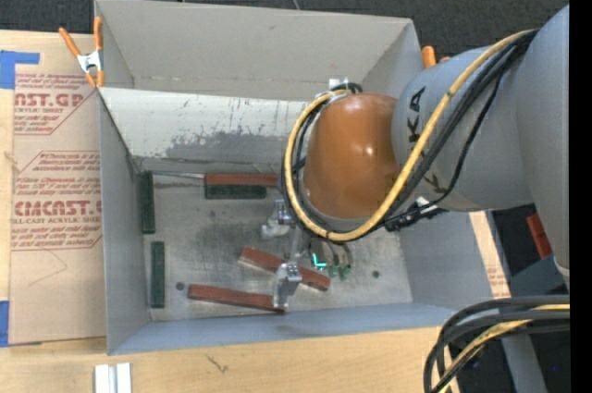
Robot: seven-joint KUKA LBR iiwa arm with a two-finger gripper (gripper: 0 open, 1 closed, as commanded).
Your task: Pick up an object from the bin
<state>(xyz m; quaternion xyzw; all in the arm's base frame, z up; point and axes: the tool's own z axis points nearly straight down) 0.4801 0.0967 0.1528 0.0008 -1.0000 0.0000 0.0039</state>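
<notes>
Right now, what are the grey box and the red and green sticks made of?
The grey bin looks like bare sheet metal: dull sheen, scratches and scuffs. The red-brown stick by the front wall looks matte, maybe painted wood or plastic. The dark green bar at left looks alike.

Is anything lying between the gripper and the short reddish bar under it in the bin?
Nothing visible does. The gripper sits right over the short reddish bar; a longer reddish bar lies just beyond, by the front wall.

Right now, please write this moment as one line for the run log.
gripper: open, astride red-brown bar | bar: flat on bin floor, front middle | nearby: longer red-brown bar, dark bar
</notes>
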